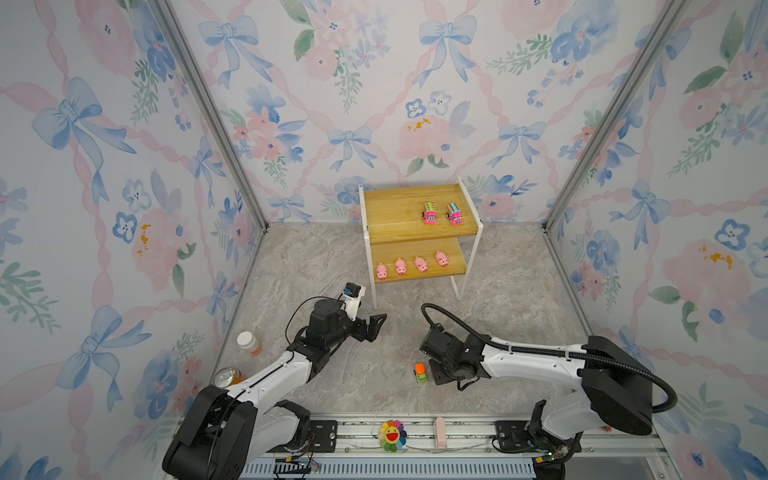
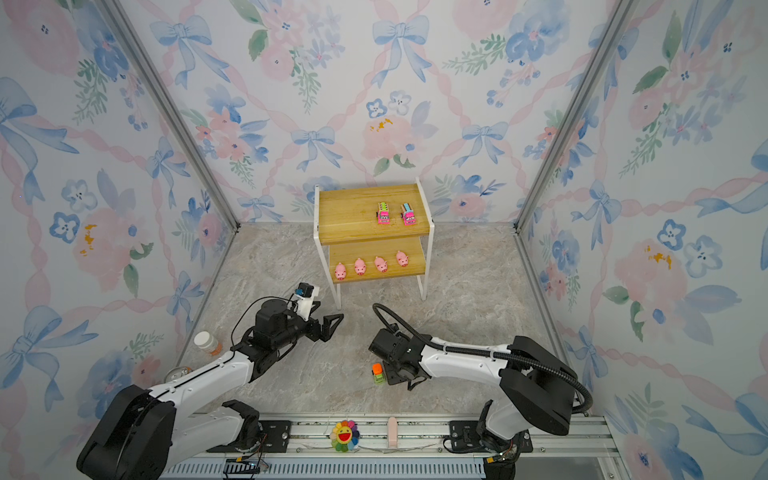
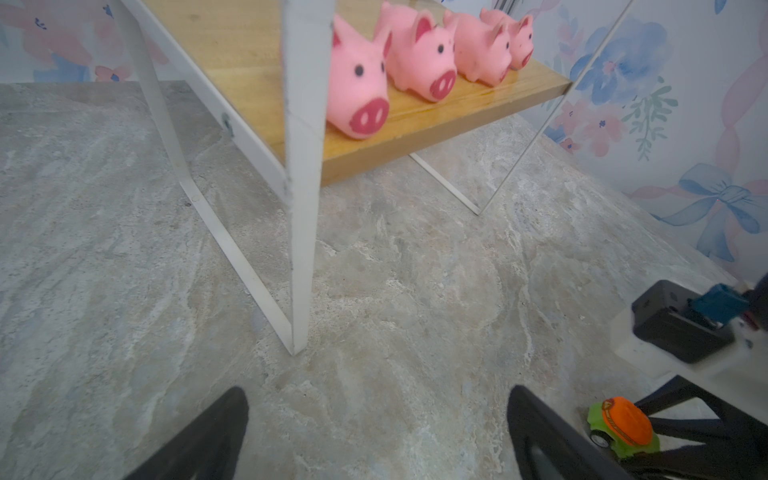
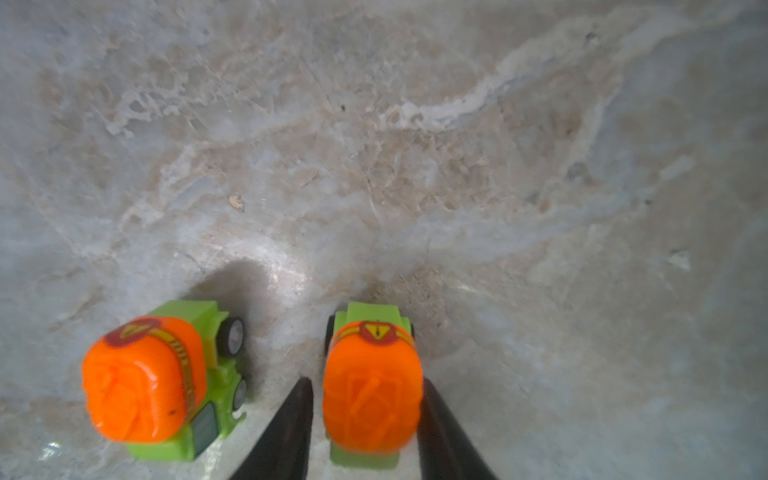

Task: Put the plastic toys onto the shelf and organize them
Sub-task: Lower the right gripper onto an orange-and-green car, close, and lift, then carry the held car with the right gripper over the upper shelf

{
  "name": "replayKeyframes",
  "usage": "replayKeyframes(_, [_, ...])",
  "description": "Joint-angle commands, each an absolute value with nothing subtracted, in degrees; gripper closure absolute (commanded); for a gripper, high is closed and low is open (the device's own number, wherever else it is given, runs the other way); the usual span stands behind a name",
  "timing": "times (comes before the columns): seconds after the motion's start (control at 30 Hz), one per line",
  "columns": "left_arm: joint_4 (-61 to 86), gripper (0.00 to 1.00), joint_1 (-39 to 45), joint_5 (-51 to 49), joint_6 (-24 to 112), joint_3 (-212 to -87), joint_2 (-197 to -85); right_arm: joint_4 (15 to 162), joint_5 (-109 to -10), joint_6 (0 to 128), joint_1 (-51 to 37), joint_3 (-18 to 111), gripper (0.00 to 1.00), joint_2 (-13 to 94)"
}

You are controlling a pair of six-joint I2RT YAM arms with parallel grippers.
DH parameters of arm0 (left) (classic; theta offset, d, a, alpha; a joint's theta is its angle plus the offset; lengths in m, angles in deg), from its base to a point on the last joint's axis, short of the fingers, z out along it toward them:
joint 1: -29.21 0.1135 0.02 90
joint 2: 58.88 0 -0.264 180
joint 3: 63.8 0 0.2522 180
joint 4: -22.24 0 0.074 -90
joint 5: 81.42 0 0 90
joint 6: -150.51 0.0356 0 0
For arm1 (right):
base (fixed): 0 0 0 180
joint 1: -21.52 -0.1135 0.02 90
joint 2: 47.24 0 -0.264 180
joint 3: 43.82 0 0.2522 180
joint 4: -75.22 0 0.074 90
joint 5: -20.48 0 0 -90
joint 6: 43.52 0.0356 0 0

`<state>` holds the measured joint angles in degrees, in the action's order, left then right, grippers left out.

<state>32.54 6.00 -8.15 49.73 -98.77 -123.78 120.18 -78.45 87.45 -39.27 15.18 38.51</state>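
The step in hand looks like the pickup of one of the last two toys. The small two-tier shelf of yellowish wooden boards on a thin white metal frame (image 1: 395, 208) stands at the back of the grey marbled desk (image 1: 498, 332). It already carries two pink toy trucks with multicoloured tops (image 1: 430, 213) side by side on the upper board and a row of four small pink toy pigs (image 1: 421, 264) on the lower one.

The right claw (image 4: 365, 384) is down at the desk. Its two black fingers (image 4: 440, 432) flank a tiny green truck with an orange drum top (image 4: 372, 407). One finger seems to lie against the toy and a thin sliver of desk shows at the other, so it cannot be told whether the pinch has taken hold. A second orange-topped green truck (image 4: 153, 382) stands free on the desk just beside it, slightly askew.

The left claw (image 1: 372, 326) hovers near the shelf's front leg, spread wide and empty.

The next move probably calls for a firm pinch on the drum's sides and a straight lift that avoids nudging the neighbouring truck. A carry to the bare part of the upper board beside the pink trucks would follow.
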Motion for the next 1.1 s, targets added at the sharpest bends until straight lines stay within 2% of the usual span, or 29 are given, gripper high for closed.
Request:
replayKeyframes(0.0, [32.6,0.02,6.4,-7.9,48.7,-98.1,-123.5,120.9,-78.3,87.7,-39.4,15.3,0.64,38.9])
replayKeyframes(0.2, [32.6,0.02,6.4,-7.8,48.7,-98.4,-124.0,122.7,-78.0,86.6,-38.8,16.9,0.78,36.7])
replayKeyframes(0.37, [32.6,0.02,6.4,-7.9,49.0,-98.6,-124.1,128.7,-76.3,84.0,-38.3,23.0,0.85,34.3])
replayKeyframes(0.5, [32.6,0.02,6.4,-7.9,49.1,-98.8,-124.2,138.6,-75.7,79.1,-38.0,34.5,0.84,33.1])
replayKeyframes(0.73, [32.6,0.02,6.5,-8.7,49.6,-99.9,-125.7,155.0,-76.3,71.3,-35.2,64.1,0.81,36.5])
replayKeyframes(1.07, [32.6,0.02,6.6,-10.1,50.0,-101.0,-126.9,159.5,-80.8,63.7,-30.4,96.2,0.79,48.8])
